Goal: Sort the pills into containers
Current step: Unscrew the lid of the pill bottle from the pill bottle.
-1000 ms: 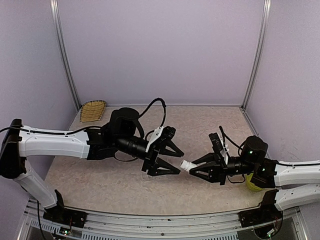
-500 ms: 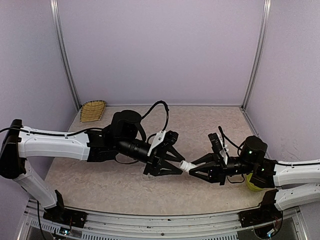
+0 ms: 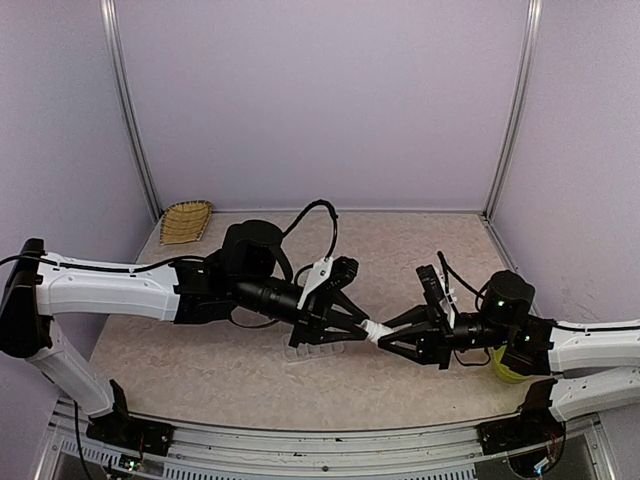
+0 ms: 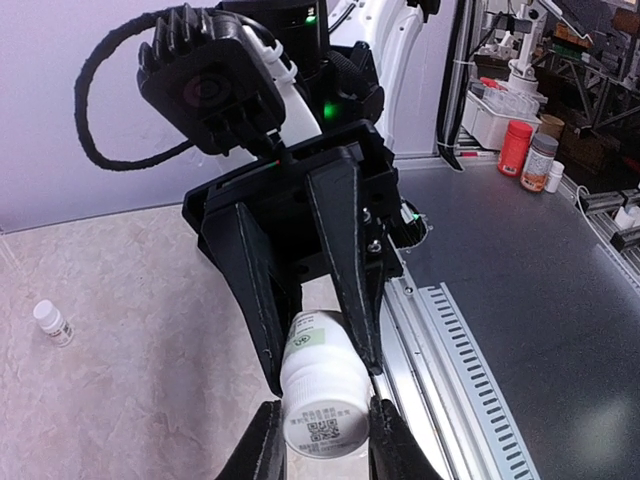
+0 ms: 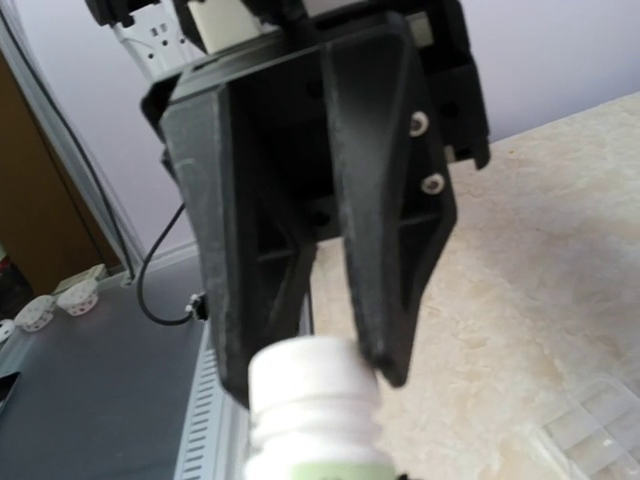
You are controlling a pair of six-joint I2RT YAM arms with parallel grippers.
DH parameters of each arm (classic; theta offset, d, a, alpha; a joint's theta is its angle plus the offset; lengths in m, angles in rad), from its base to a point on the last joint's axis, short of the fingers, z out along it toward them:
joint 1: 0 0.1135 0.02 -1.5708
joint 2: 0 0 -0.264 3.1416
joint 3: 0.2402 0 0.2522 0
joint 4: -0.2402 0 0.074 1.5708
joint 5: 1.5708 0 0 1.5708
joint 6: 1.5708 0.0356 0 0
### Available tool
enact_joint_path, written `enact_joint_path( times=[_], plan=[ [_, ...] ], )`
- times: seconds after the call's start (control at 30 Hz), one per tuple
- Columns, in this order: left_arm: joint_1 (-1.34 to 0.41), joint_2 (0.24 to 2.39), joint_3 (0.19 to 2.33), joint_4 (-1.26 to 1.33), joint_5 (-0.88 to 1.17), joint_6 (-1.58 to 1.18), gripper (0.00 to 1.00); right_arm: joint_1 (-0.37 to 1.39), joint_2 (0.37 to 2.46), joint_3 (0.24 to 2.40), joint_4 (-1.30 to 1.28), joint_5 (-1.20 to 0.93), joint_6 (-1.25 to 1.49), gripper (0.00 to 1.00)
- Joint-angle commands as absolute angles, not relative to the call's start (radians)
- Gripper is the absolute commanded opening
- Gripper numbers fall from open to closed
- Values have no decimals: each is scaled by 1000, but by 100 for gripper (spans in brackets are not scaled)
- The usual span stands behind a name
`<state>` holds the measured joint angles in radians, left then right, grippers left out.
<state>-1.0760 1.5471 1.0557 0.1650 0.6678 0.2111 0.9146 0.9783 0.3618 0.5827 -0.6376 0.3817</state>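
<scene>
This is a robotics lab. The table point(image 3: 230, 370) stands in a booth of plain lavender walls point(image 3: 320, 100) framed by aluminium posts point(image 3: 128, 110). Behind the right gripper point(image 4: 320, 372), past a slotted metal rail point(image 4: 470, 370), a grey work surface point(image 4: 520, 300) carries jars point(image 4: 515, 148) and cluttered equipment point(image 4: 590, 60).

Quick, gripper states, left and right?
Left gripper: closed on the cap end of the small white round plastic bottle.
Right gripper: closed on the same bottle's body.
</scene>
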Motion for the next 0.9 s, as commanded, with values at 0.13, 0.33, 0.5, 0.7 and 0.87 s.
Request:
enact_joint_path(
  times=[0.13, 0.33, 0.5, 0.7, 0.87],
  plan=[
    [-1082, 1550, 1102, 198, 558, 43, 18, 912, 916, 385, 515, -544, 312, 16],
    [-1076, 1594, 1145, 179, 555, -140, 19, 911, 890, 370, 488, -514, 257, 16],
    [-1061, 1609, 1159, 193, 577, -290, 20, 912, 882, 350, 492, -490, 219, 16],
    [-1038, 1623, 1162, 201, 586, -472, 20, 912, 872, 329, 510, -424, 167, 15],
    [-1028, 1615, 1140, 232, 603, -592, 20, 913, 859, 315, 519, -375, 114, 15]
  ],
)
